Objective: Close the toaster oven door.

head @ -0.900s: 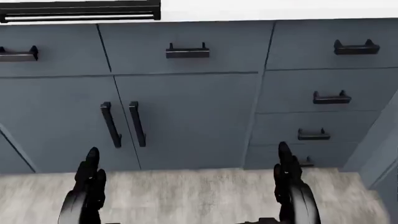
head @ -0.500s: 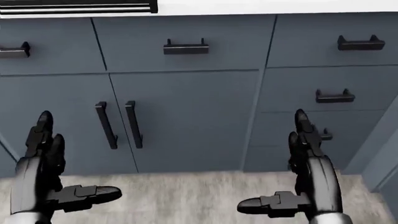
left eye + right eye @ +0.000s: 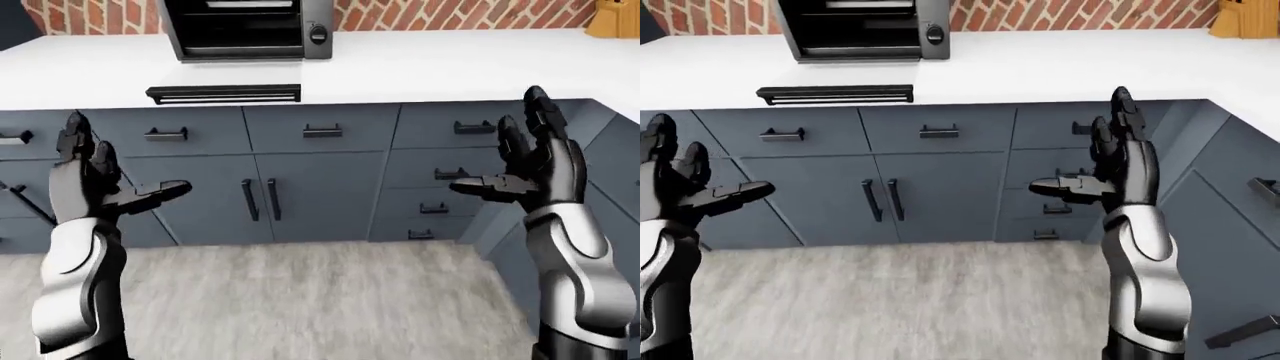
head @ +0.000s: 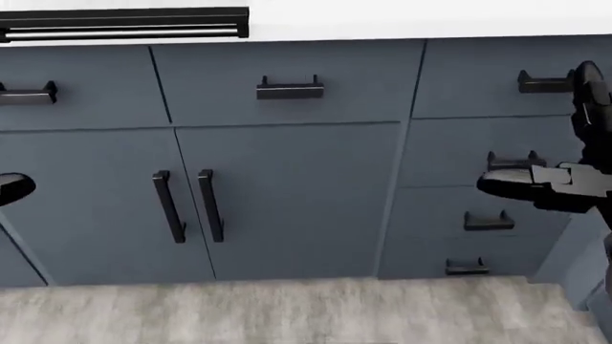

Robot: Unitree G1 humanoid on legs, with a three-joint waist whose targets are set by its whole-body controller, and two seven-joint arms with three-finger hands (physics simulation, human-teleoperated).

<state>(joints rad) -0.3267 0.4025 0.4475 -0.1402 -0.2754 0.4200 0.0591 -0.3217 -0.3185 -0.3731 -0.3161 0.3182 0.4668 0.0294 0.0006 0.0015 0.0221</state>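
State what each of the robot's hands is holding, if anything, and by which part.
Nothing is held. The left hand and the right hand are raised with fingers spread open, apart from the toaster oven and its lowered door.

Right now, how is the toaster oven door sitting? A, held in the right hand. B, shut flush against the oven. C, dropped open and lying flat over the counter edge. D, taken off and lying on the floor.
C: the toaster oven door lies flat, folded down from the toaster oven toward the edge of the counter, and the oven's dark cavity is exposed; the left hand and the right hand are both open, touching nothing.
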